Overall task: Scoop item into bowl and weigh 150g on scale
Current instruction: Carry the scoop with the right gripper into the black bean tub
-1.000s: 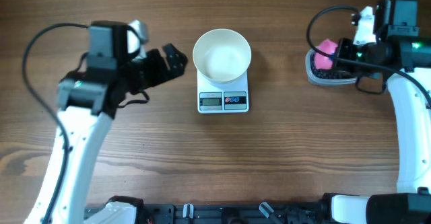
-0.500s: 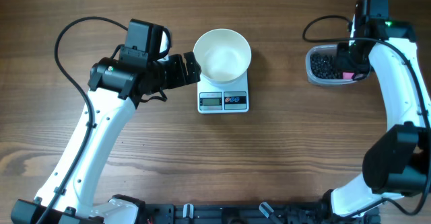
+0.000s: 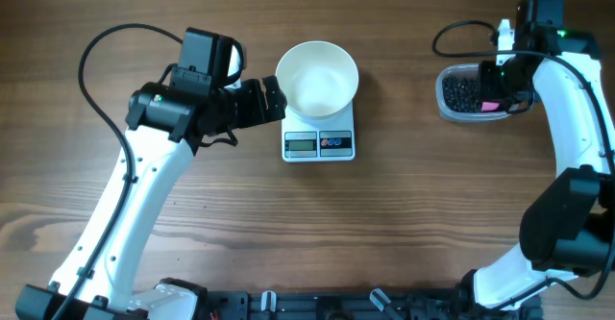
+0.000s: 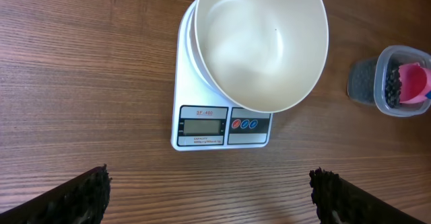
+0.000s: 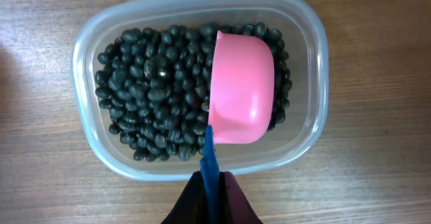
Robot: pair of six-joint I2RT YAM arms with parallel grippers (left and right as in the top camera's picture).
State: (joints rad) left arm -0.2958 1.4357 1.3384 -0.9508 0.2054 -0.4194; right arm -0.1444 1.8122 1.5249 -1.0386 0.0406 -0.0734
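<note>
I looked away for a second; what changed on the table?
The left pincer, open, swung right, up beside the bowl. The right pincer, shut on the scoop handle, swung round over the tub, lowering the pink scoop into the beans. Bowl, scale and tub stayed put.

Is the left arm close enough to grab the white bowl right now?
Not yet. The left pincer is wide open but still short of the bowl, which sits on the scale, and nothing stands between them.
</note>
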